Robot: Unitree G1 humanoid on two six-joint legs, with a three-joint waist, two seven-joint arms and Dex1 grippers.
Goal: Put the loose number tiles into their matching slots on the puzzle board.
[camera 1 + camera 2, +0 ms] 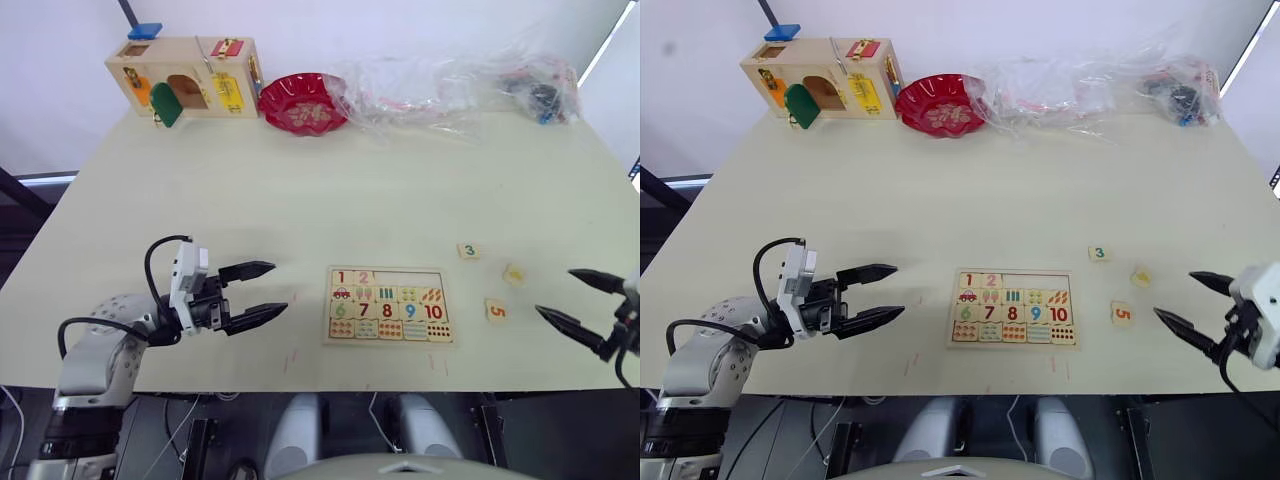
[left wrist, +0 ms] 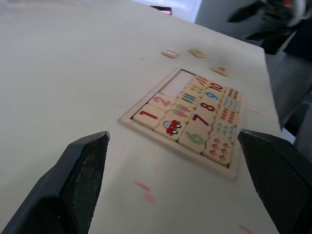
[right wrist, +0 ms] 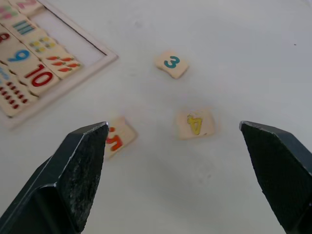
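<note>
Three tiles loose right of board [image 1: 389, 306]: 3 [image 1: 468, 251] far, 4 [image 1: 514, 273] mid, 5 [image 1: 495, 310] near. Right gripper [image 1: 573, 298] wide, empty, just right of them, nearer. Left gripper [image 1: 262, 291] wide, empty, left of board. Slots [image 1: 408, 279] vacant right of 2.
</note>
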